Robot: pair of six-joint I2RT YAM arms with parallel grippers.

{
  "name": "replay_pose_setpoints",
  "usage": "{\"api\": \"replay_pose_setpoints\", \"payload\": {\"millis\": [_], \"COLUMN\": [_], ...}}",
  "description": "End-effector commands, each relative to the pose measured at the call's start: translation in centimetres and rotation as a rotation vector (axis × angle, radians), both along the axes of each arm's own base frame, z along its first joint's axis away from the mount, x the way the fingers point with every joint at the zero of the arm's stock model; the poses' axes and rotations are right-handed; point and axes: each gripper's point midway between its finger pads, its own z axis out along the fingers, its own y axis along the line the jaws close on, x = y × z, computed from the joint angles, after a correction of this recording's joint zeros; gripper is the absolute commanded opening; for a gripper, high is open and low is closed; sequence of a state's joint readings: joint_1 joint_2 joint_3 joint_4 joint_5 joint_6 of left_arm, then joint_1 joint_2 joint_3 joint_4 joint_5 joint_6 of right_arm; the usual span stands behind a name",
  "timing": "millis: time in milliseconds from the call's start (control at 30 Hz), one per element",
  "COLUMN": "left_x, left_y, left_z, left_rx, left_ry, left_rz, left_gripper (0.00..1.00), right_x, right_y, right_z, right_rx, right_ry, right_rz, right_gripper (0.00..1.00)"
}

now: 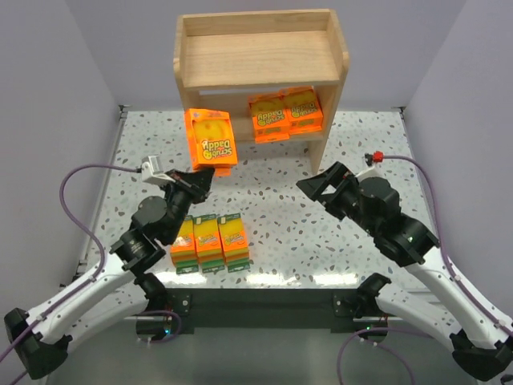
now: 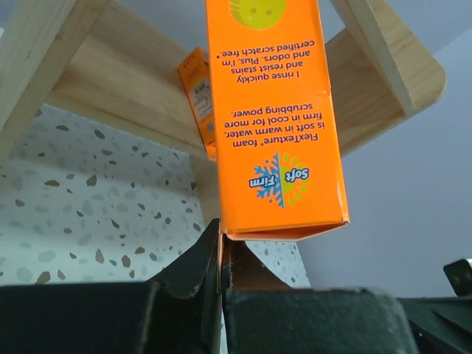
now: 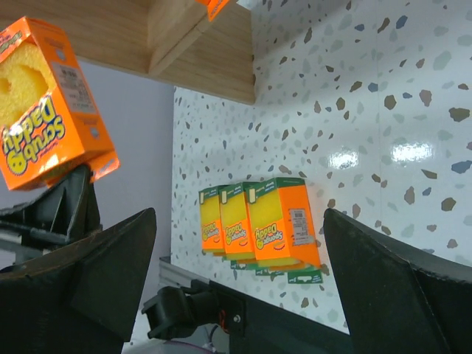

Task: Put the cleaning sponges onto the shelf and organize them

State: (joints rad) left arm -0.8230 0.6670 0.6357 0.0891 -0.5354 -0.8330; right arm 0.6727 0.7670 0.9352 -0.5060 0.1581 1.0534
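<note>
My left gripper [image 1: 196, 178] is shut on the bottom flap of a flat orange sponge pack [image 1: 210, 140] and holds it upright in the air, in front of the left side of the wooden shelf [image 1: 256, 56]. In the left wrist view the pack [image 2: 273, 118] stands above the closed fingers [image 2: 199, 258]. Two more orange packs [image 1: 286, 112] lie on the shelf's lower tier at the right. Three yellow-and-green packs [image 1: 210, 241] stand in a row on the table by the left arm. My right gripper [image 1: 321, 184] is open and empty, in front of the shelf's right side.
The shelf's top tier [image 1: 256, 52] holds nothing. The speckled table [image 1: 280, 216] has grey walls to its left, right and back. The right wrist view shows the three packs [image 3: 258, 225], the held pack [image 3: 44, 103] and the table's front rail [image 3: 221, 310].
</note>
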Motion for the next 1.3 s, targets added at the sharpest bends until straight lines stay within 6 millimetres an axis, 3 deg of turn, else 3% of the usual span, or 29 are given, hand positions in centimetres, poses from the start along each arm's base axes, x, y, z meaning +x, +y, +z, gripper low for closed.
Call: {"api": "replay_pose_setpoints", "payload": {"millis": [0, 33, 100, 267, 333, 500, 767, 1000, 1033, 1133, 1267], "left_x": [2.4, 3.0, 4.2, 5.6, 6.4, 9.0, 12.7, 14.6, 14.9, 15.4, 15.6], "left_y": [-1.1, -1.9, -1.7, -2.6, -3.1, -2.2, -2.4, -1.8, -1.6, -1.2, -1.0], "left_z": [1.5, 0.8, 0.9, 2.0, 1.0, -1.0, -2.3, -2.9, -3.2, -3.6, -3.9], "left_rx": [-0.11, -0.104, -0.127, -0.166, -0.186, -0.256, -0.29, -0.347, -0.351, -0.374, -0.385], "left_ry": [-0.035, -0.018, -0.033, -0.059, -0.02, 0.028, 0.109, 0.154, 0.167, 0.183, 0.195], "left_rz": [-0.065, -0.1, -0.092, -0.157, -0.184, -0.192, -0.222, -0.212, -0.204, -0.197, -0.183], "left_gripper": [0.0, 0.0, 0.0, 0.0, 0.0, 0.0, 0.0, 0.0, 0.01, 0.2, 0.34], "right_x": [-0.4, -0.6, -1.1, -1.7, -1.8, -2.0, -2.0, -2.1, -2.0, -2.1, -2.1], "right_y": [-1.4, -1.6, -2.3, -3.4, -3.7, -4.0, -4.3, -4.2, -4.2, -4.2, -4.1], "right_z": [0.6, 0.4, 0.5, 0.8, 0.7, 0.2, 0.0, -0.2, -0.3, -0.2, -0.5], "right_rx": [-0.029, -0.037, -0.049, -0.059, -0.065, -0.088, -0.099, -0.103, -0.104, -0.104, -0.111], "right_ry": [-0.027, -0.025, -0.032, -0.051, -0.051, -0.043, -0.042, -0.039, -0.039, -0.041, -0.039], "right_rz": [-0.03, -0.03, -0.041, -0.06, -0.067, -0.068, -0.076, -0.069, -0.072, -0.067, -0.063], "right_gripper": [0.99, 0.99, 0.99, 0.99, 0.99, 0.99, 0.99, 0.99, 0.99, 0.99, 0.99]}}
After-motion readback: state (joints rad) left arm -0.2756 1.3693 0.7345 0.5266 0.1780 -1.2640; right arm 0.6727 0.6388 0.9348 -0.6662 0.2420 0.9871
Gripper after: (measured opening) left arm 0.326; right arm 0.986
